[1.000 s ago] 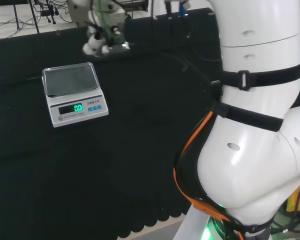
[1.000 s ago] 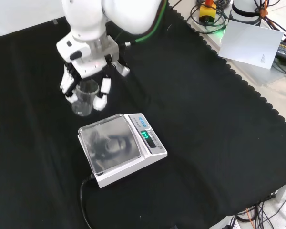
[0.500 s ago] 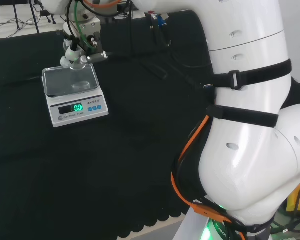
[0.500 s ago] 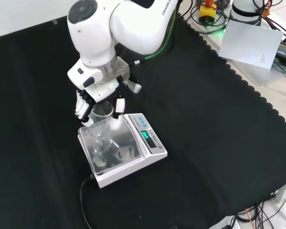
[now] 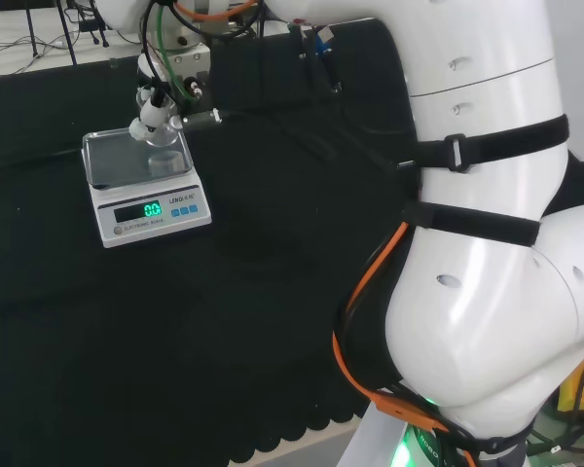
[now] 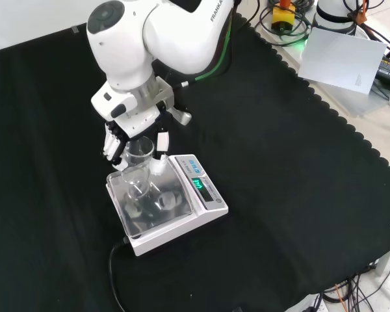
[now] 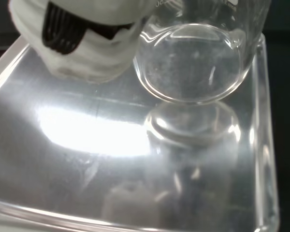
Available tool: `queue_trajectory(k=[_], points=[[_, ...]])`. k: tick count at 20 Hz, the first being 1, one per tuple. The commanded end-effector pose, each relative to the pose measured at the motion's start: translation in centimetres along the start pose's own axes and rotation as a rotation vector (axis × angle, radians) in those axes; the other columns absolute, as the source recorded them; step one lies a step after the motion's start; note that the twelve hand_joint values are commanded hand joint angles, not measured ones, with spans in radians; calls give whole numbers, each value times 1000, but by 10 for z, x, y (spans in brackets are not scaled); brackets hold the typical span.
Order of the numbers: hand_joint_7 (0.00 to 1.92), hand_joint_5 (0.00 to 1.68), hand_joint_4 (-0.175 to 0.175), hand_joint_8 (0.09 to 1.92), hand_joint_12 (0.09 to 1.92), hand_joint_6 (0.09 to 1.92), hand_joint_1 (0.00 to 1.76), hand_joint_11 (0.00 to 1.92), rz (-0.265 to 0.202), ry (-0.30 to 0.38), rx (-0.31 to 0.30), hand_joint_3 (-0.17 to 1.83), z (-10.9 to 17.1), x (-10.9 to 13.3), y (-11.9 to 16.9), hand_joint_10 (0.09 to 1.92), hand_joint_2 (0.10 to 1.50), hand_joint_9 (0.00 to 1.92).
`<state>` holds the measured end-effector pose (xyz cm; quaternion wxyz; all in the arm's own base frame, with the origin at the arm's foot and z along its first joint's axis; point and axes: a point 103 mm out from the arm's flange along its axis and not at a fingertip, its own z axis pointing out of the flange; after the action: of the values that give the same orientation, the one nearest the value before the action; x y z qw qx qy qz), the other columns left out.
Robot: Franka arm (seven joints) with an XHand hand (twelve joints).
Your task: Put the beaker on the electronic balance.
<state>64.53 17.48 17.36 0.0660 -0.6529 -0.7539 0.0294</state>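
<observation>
The hand (image 6: 117, 138) is shut on a clear glass beaker (image 6: 138, 170), fingers curled round its upper wall. It holds the beaker upright over the steel pan of the white electronic balance (image 6: 207, 207), toward the pan's far side in the front view. In the wrist view the beaker's round base (image 7: 193, 63) sits just over its own reflection on the pan (image 7: 63, 159), with a white finger (image 7: 82, 43) beside it; I cannot tell whether base and pan touch. The head view has the hand (image 5: 154, 105) above the back of the balance (image 5: 151, 209), whose green display is lit.
The balance's black cable (image 6: 114, 279) runs off its near corner across the black cloth. The arm's white links (image 5: 487, 243) stand at the head view's right. Beyond the cloth's scalloped edge lie a white sheet (image 6: 341, 62) and cables.
One second ago the hand held the beaker over the cloth beside the balance; it has since carried it over the pan. Over the last half second it shifted only slightly.
</observation>
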Motion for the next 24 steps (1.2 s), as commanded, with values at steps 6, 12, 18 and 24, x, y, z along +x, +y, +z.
queue_trajectory(k=[6, 12, 18, 24], points=[[887, 858, -175, 1260, 874, 1239, 1235, 1223, -17, -63, 68, 380, 30, 25, 14, 1142, 985, 1157], [329, 162, 8, 1013, 1361, 638, 1005, 420, -22, 29, 42, 781, 11, 0, 3, 872, 484, 661], [10, 3, 68, 573, 1516, 87, 802, 10, -57, 1, 30, 466, 0, 10, 0, 885, 494, 210], [0, 0, 87, 226, 1385, 87, 640, 0, -71, -15, -5, 190, -20, 2, -9, 880, 562, 86]])
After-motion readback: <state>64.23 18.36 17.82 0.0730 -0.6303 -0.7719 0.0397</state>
